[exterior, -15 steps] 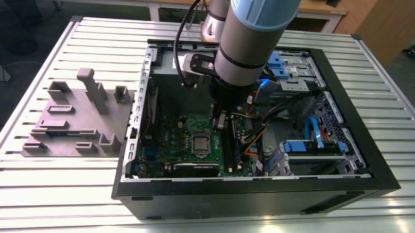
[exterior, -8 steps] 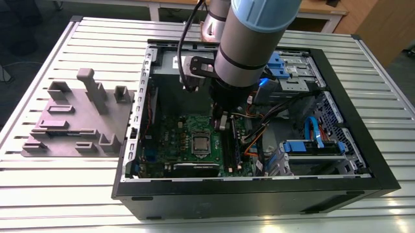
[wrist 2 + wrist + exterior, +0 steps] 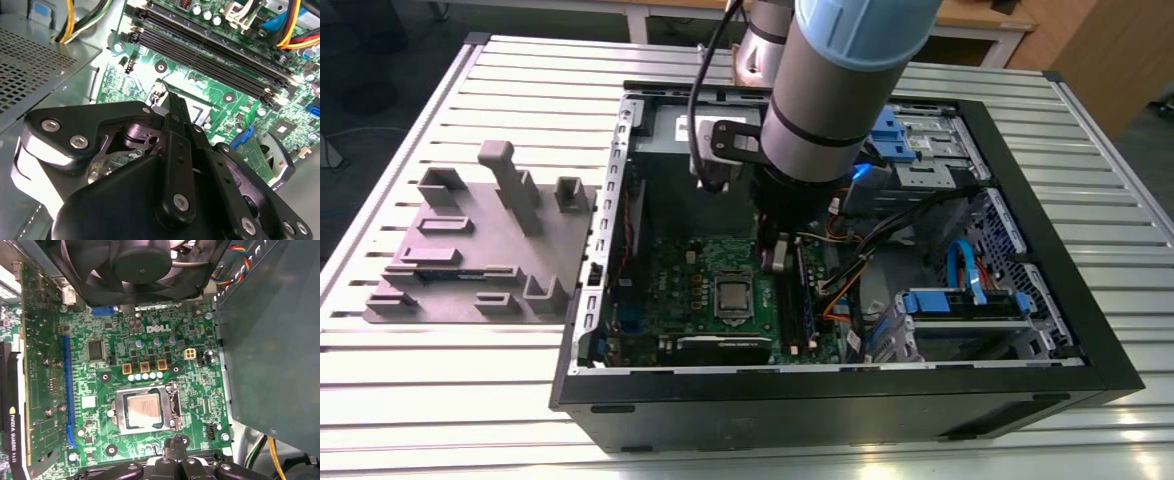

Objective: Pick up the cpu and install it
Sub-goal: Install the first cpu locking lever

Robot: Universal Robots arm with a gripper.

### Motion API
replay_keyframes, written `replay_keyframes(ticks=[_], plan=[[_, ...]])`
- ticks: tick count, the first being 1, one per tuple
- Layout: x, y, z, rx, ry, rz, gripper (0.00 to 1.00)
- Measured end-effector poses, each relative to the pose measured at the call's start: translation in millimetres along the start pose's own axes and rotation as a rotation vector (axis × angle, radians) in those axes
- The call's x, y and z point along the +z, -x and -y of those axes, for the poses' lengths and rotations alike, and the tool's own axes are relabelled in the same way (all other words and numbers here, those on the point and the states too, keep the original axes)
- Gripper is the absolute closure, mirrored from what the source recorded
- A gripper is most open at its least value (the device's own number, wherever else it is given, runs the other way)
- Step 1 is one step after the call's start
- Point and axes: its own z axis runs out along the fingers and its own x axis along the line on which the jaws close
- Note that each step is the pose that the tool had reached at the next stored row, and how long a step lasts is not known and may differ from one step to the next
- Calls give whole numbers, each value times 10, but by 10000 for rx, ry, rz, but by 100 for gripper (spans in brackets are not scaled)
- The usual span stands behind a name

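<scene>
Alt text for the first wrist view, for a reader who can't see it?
The cpu, a silver square, lies inside the metal socket frame of a green motherboard, seen from above. The gripper hangs close beside the socket, apart from the cpu; a black fan sits at the board's opposite edge.

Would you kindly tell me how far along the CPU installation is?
Done, it seems: the small square silver-topped cpu lies inside the rectangular metal socket frame on the green motherboard. In hand: nothing I can see; the black gripper hovers beside that socket. Left: whether it is fully seated cannot be told.
</scene>
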Motion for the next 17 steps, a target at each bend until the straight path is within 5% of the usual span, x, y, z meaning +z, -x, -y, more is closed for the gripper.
replay_keyframes(ticks=[11,17], plan=[[13,-7,0,33,-70,-600,90],[63,-23,6,-4,-40,-678,90]])
